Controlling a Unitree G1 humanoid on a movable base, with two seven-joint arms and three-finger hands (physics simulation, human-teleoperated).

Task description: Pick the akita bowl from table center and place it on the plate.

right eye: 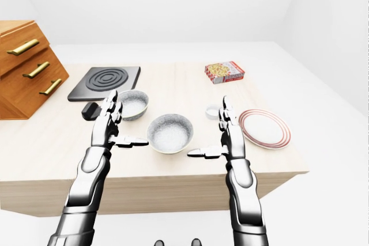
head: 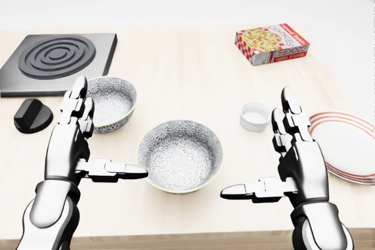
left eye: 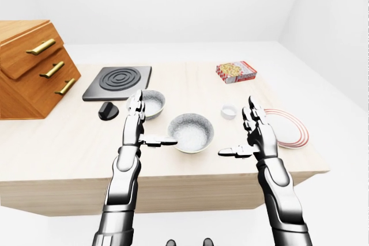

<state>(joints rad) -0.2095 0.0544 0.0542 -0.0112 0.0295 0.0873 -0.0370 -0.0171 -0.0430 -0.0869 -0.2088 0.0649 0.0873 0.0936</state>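
Two hands flank the akita bowl at the middle of our bench. In the head view, our left hand stands spread at the bowl's left, fingers upright, its thumb reaching to the bowl's rim. A second bowl sits just above it. Our right hand is likewise spread, apart from the bowl on its right. The plate lies at the right edge, near that hand.

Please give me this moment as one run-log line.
phase: pre-grasp | left hand: open beside grey patterned ceramic akita bowl | right hand: open, apart | red-striped white plate: bare
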